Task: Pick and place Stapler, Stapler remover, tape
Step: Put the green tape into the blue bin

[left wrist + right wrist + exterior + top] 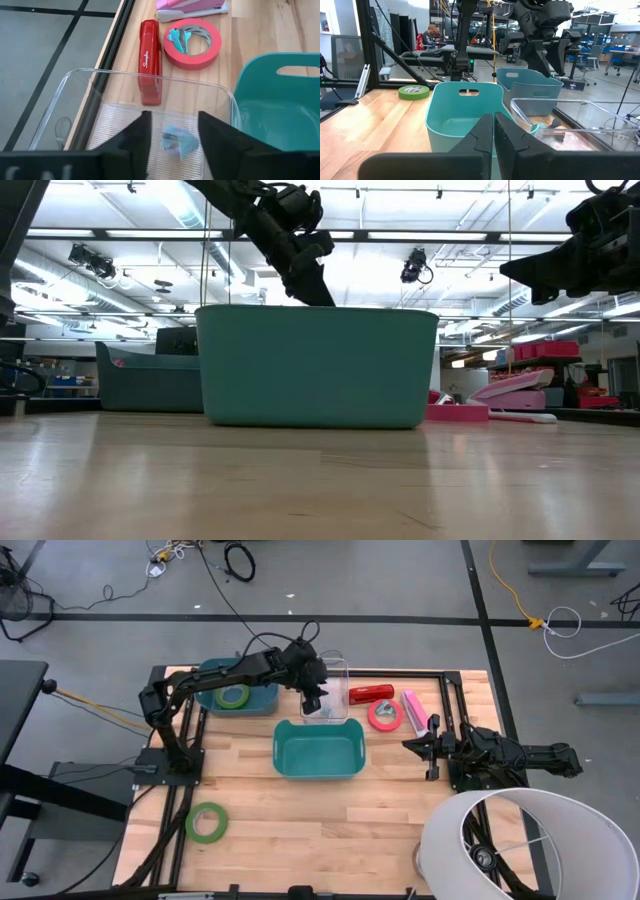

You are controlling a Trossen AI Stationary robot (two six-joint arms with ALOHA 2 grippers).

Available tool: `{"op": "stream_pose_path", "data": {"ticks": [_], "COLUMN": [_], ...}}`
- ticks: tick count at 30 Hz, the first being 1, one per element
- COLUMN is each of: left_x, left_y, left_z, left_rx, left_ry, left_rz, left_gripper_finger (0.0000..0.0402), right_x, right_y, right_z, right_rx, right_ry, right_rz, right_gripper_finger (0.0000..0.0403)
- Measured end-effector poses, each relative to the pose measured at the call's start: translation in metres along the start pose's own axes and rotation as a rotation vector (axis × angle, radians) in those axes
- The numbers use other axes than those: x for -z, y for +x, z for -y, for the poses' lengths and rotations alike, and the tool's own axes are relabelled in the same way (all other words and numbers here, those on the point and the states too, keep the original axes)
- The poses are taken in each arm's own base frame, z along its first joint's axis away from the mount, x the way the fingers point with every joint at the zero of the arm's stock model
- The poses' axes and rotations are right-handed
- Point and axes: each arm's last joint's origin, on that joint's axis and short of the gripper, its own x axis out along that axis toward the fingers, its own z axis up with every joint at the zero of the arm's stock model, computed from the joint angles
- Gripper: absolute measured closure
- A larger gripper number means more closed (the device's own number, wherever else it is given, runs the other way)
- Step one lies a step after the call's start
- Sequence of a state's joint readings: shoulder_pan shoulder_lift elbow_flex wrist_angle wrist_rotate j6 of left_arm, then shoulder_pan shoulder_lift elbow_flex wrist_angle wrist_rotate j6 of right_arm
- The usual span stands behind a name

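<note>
My left gripper [315,700] [173,120] hangs open over the clear container [345,670] [150,77] at the table's far middle. A light blue staple remover [177,141] lies on that container's floor, below the gap between the fingers and apart from them. Right of the container, a red stapler [370,693] [150,60], a pink stapler [413,710] [190,5] and a pinkish-red tape roll [372,716] [192,57] lie flat on the table. A second teal staple remover [177,37] lies inside that roll's open centre. One green tape roll [190,823] lies near the left front. Another green roll [224,696] sits in the grey-blue bin [205,670]. My right gripper [408,745] [493,117] waits, shut, at the table's right.
A teal bin [318,726] [318,365] stands at the table's middle, just in front of the clear container. A white lamp shade [520,840] covers the near right corner. Bare wood lies along the near edge between the green roll and the shade.
</note>
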State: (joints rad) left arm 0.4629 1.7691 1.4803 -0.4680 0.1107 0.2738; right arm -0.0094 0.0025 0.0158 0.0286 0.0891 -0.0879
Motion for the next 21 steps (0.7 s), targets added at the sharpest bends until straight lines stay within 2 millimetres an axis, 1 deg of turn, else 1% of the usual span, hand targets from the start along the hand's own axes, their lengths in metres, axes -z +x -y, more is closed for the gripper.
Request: {"op": "stream_pose_path", "data": {"ticks": [3, 5, 9, 13, 18, 21], "left_x": [0.0, 0.0, -0.001, -0.005, -0.008, -0.008], "left_y": [0.0, 0.0, -0.001, -0.012, -0.021, -0.022], "left_z": [0.0, 0.0, 0.007, 0.021, 0.043, 0.059], "left_rx": [-0.001, -0.006, 0.004, 0.032, 0.081, 0.119], "left_ry": [0.0, 0.0, 0.01, 0.034, 0.052, 0.048], "left_rz": [-0.001, -0.003, -0.013, -0.015, -0.038, -0.064], "left_gripper_finger": [0.0194, 0.0178, 0.0167, 0.0173, 0.0199, 0.0216], "right_x": [0.0, 0.0, 0.0, 0.0, 0.0, 0.0], "right_y": [0.0, 0.0, 0.0, 0.0, 0.0, 0.0], "right_z": [0.0, 0.0, 0.0, 0.0, 0.0, 0.0], "right_rx": [0.0, 0.0, 0.0, 0.0, 0.001, 0.0], "right_ry": [0.0, 0.0, 0.0, 0.0, 0.0, 0.0], "right_rz": [0.0, 0.0, 0.0, 0.0, 0.0, 0.0], "right_gripper_finger": [0.0385, 0.0385, 0.0385, 0.0385, 0.0385, 0.0385]}}
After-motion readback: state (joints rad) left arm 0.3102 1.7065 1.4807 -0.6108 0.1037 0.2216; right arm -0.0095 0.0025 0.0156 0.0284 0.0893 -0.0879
